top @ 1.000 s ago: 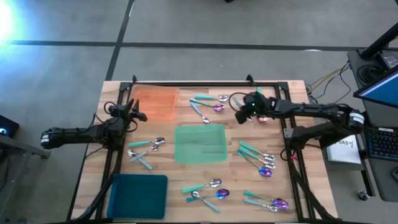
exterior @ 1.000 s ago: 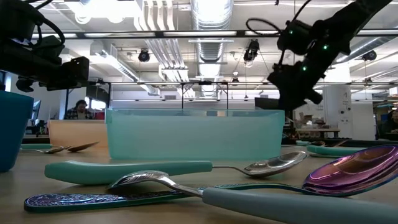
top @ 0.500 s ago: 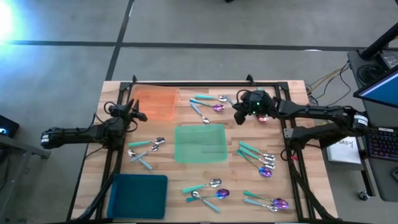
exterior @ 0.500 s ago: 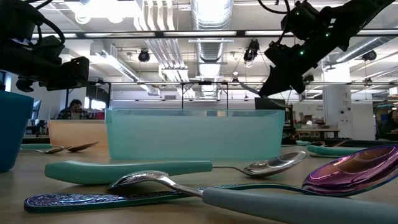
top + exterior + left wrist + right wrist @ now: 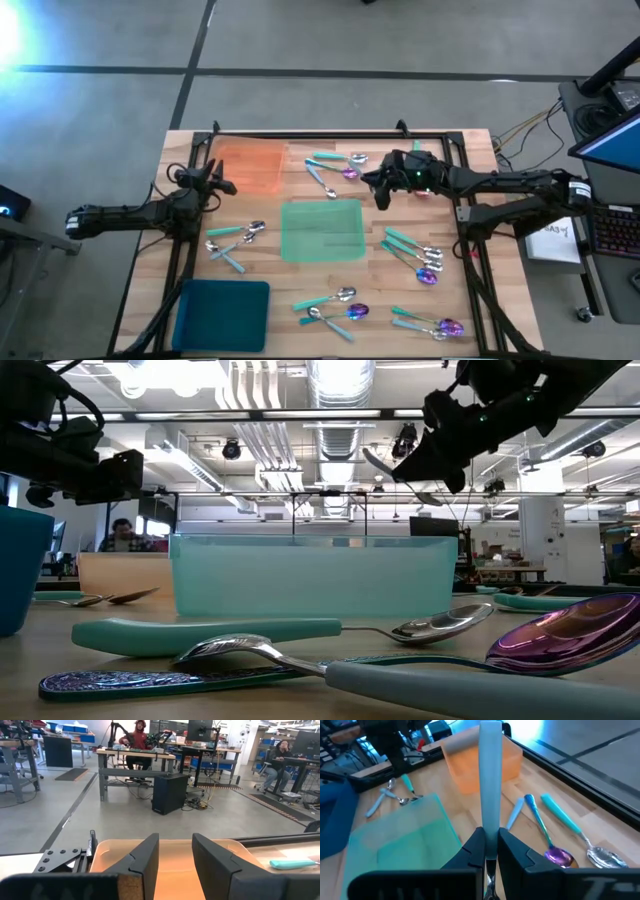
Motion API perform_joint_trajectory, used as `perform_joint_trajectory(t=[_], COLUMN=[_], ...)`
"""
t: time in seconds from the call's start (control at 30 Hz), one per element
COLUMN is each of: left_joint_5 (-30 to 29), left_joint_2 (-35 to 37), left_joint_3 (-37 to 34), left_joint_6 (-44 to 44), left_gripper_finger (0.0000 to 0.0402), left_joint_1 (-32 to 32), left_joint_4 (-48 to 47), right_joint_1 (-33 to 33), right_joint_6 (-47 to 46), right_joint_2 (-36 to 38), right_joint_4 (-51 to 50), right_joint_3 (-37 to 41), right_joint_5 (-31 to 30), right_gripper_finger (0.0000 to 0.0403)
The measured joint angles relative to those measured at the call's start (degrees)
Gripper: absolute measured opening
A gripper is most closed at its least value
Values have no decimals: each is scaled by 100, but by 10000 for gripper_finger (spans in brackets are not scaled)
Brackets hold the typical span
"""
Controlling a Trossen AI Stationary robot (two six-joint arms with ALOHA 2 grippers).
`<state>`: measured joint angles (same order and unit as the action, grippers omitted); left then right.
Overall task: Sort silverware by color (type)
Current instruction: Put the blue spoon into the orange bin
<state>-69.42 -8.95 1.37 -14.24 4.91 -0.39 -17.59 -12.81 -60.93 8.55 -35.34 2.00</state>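
Observation:
Silverware lies in loose groups on the wooden table: near the far edge [image 5: 335,165], left of centre [image 5: 235,240], right of centre [image 5: 415,255] and at the near edge [image 5: 335,305]. My right gripper [image 5: 378,185] hangs above the table between the far group and the green tray [image 5: 322,230], shut on a light-blue-handled utensil [image 5: 490,775]. In the low view it [image 5: 425,450] is well above the table. My left gripper [image 5: 222,185] waits, open, at the orange tray's [image 5: 250,165] left side; its fingers [image 5: 145,857] frame that tray. My right gripper pinches the utensil's light blue handle at its lower end [image 5: 490,837] between its two fingers [image 5: 474,851]. The handle runs straight on along the fingers and out past their tips. A thin silver neck [image 5: 489,881] shows behind the grip. The utensil is lifted clear of the table.
A dark teal tray [image 5: 222,315] sits at the near left corner. More utensils lie near the near right corner [image 5: 430,322]. A black frame rail [image 5: 330,133] runs along the far edge. Bare wood lies between the green tray and the left group.
My right gripper has risen from near the table's far right part and shifted a little toward the left, tipping from pointing steeply down to nearly level. The light-blue-handled utensil has gone up with it and now stands clear of the table.

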Motion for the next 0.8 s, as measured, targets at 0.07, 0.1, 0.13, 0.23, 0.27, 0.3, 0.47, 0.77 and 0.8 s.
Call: perform_joint_trajectory(t=[0.07,0.1,0.13,0.23,0.27,0.3,0.47,0.77,0.8], left_joint_5=[1,1,1,1,1,-1,90,3566,3917], left_joint_2=[-2,-2,-1,0,0,-1,-6,-147,-227], left_joint_3=[0,0,0,0,0,0,0,0,0], left_joint_6=[0,-2,-1,0,0,9,-149,-792,-766], left_gripper_finger=[103,103,103,103,103,103,103,103,103], left_joint_1=[0,0,0,2,2,2,2,7,7], left_joint_4=[-1,34,52,56,58,64,95,1960,2255], right_joint_1=[33,49,51,46,46,46,48,90,121], right_joint_6=[2,2,4,36,64,87,98,161,170], right_joint_2=[0,0,0,0,0,0,-4,-4,-4], right_joint_4=[-12,-11,-10,-10,-9,-4,105,435,503], right_joint_3=[1,0,1,-2,-2,-2,-2,-4,-4], right_joint_5=[0,-2,-1,-1,-3,-4,-2,195,202], right_gripper_finger=[19,19,20,21,21,21,22,23,23])
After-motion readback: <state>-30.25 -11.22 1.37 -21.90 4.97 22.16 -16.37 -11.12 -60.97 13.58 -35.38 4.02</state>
